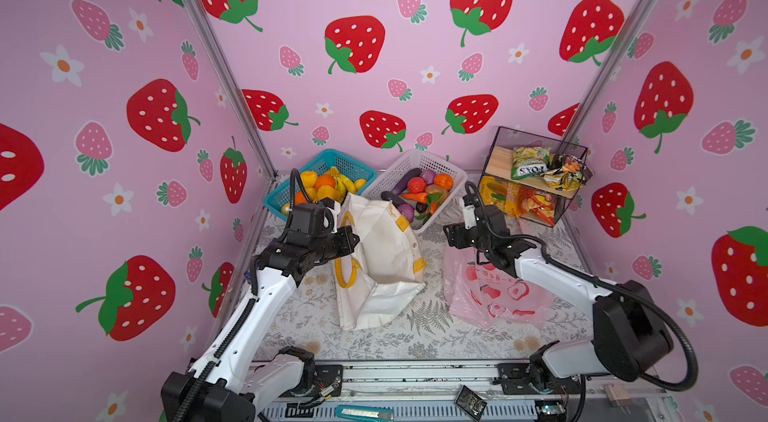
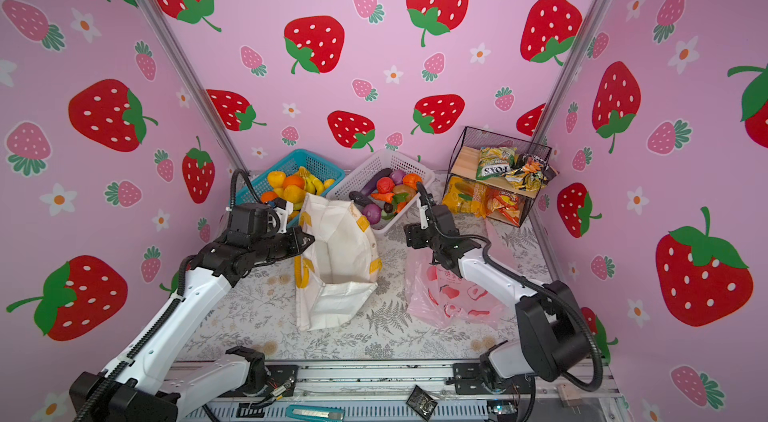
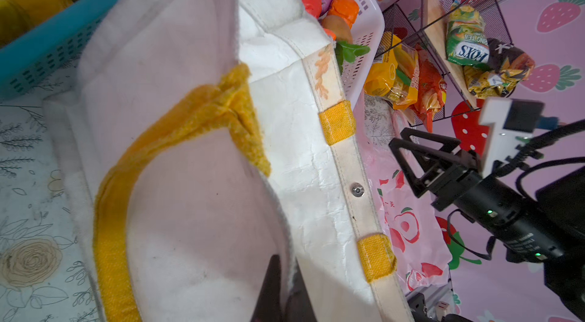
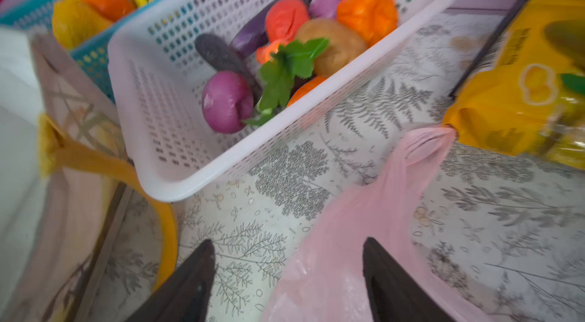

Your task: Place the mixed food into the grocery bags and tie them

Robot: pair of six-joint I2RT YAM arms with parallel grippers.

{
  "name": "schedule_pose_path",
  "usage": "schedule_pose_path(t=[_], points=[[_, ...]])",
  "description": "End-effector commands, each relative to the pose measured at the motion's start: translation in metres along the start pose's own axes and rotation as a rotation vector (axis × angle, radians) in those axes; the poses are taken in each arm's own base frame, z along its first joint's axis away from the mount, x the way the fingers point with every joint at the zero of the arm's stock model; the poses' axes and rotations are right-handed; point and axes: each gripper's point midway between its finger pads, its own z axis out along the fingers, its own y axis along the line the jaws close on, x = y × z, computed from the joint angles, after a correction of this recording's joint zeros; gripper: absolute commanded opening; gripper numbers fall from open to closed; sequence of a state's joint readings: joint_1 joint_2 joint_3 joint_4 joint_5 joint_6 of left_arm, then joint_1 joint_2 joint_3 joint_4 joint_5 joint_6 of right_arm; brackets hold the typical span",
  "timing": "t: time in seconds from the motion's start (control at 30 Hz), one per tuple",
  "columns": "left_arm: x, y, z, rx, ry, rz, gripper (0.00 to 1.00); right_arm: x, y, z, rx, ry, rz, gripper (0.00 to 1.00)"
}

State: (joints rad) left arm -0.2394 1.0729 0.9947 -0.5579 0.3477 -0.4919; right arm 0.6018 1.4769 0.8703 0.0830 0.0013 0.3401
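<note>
Out past the left jaws, at the back of the table [image 1: 415, 341], a blue basket [image 1: 282, 193] holds yellow and orange toy fruit [image 1: 326, 183].

The left jaws are pressed together on the near rim of the white tote [image 1: 386, 258]. The left wrist view shows the fabric edge pinched between them. The tote's yellow handle [image 3: 110, 235] hangs loose down the outer wall, just beside that grip. The tote stands on the table between the 2 sets of jaws with its mouth open. Its far rim is close against the white basket [image 1: 395, 173].

That basket lies straight ahead of the right jaws and holds the toy vegetables. The purple onion [image 4: 226, 101] is nearest to them, then the carrot [image 1: 413, 197] with its green leaves. The brown potato [image 4: 332, 48] and the red tomato [image 4: 286, 19] lie further off.

The right jaws stand well apart and grip nothing. They hang low over the pink bag [image 1: 490, 295], which lies crumpled on the table, and in the right wrist view its thin plastic spreads between and beneath them. 1 twisted handle of the bag [image 4: 424, 146] runs away from the jaws and touches a yellow packet [image 4: 506, 114].

On the outer side of the right jaws, in the back corner, stands a black wire rack [image 1: 536, 137] with 2 levels. A green snack packet [image 1: 530, 162] and a dark one [image 1: 565, 171] sit on its wooden upper shelf. Yellow and red packets [image 1: 536, 204] are packed underneath.
</note>
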Motion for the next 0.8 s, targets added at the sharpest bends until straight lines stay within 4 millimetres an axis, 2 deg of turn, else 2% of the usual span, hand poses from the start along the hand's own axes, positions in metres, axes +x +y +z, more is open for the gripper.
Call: schedule_pose_path(t=[0.0, 0.17, 0.47, 0.6, 0.67, 0.77], points=[[0.005, 0.011, -0.004, -0.047, -0.009, 0.013, 0.0, -0.004, 0.019, 0.017, -0.067, 0.001, -0.031, 0.67], [0.006, 0.012, -0.003, -0.045, -0.013, 0.006, 0.0, -0.002, 0.038, 0.047, -0.141, -0.001, -0.036, 0.62], [0.005, 0.007, -0.013, -0.026, -0.043, -0.02, 0.0, -0.04, 0.052, 0.097, -0.185, -0.09, 0.028, 0.58], [0.004, 0.004, -0.023, -0.012, -0.078, -0.048, 0.0, -0.05, 0.059, 0.117, -0.217, -0.097, 0.065, 0.57], [0.006, 0.0, -0.023, 0.023, -0.089, -0.069, 0.0, -0.053, 0.063, 0.121, -0.23, -0.088, 0.056, 0.58], [0.008, -0.013, -0.021, 0.108, -0.083, -0.097, 0.0, -0.058, 0.059, 0.111, -0.214, -0.093, 0.024, 0.61]])
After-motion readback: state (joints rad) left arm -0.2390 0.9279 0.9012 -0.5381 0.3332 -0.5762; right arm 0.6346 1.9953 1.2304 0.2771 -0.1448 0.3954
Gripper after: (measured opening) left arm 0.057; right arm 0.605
